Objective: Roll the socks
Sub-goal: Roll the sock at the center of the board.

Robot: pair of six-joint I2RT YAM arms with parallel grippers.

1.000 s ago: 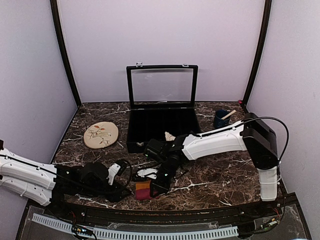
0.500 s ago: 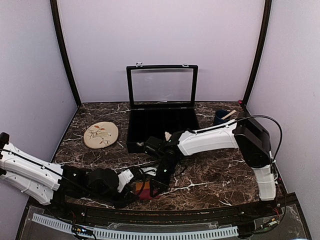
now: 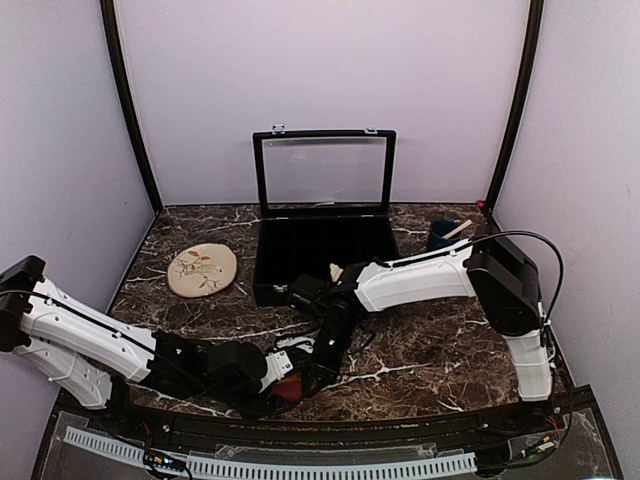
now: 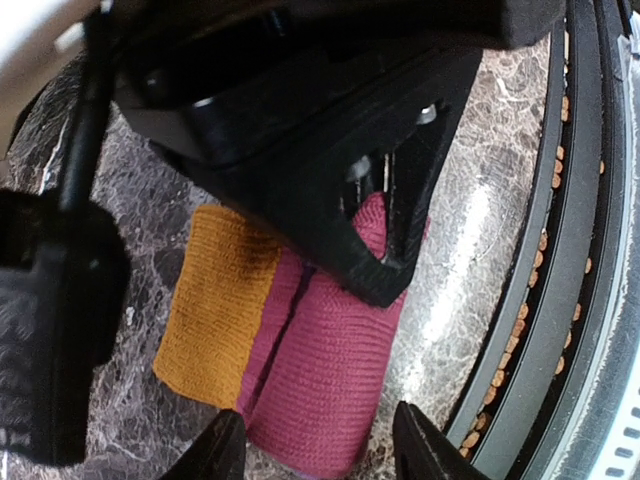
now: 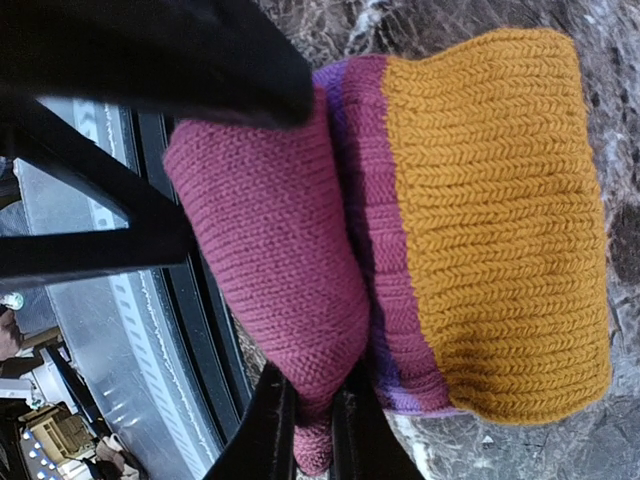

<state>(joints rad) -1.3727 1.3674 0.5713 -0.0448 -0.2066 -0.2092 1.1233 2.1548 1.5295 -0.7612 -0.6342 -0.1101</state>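
Well, the maroon sock [image 4: 320, 370] lies on the table [image 3: 430, 345] at the near edge, about the middle, just short of the black rail [image 4: 545, 300]. It is half rolled: the maroon part is folded into a fat bulge beside the flat orange band [image 5: 500, 220]. The cream sock I can't pick out for certain under the arms.

The right gripper [image 5: 312, 425] is closed tight, nipping a small tuck of maroon knit at the fold. The left gripper [image 4: 318, 450] stands wide, one fingertip on each side of the roll, with nothing in its grasp.

The knit looks light, soft and springy, so I'd expect the roll to loosen as soon as the pinch lets go. It will squash rather than resist, and a thin pinch of fabric may only stretch. The best hold, I'd say, is across the whole thick bulge. The flat orange band would just drag out.

Compared with a second ago, the left arm has slid right along the near edge. Its gripper was well left of the sock then; now it sits right at it, jaws wider. The right arm has drawn its forearm in a little, and less of the sock shows from above.
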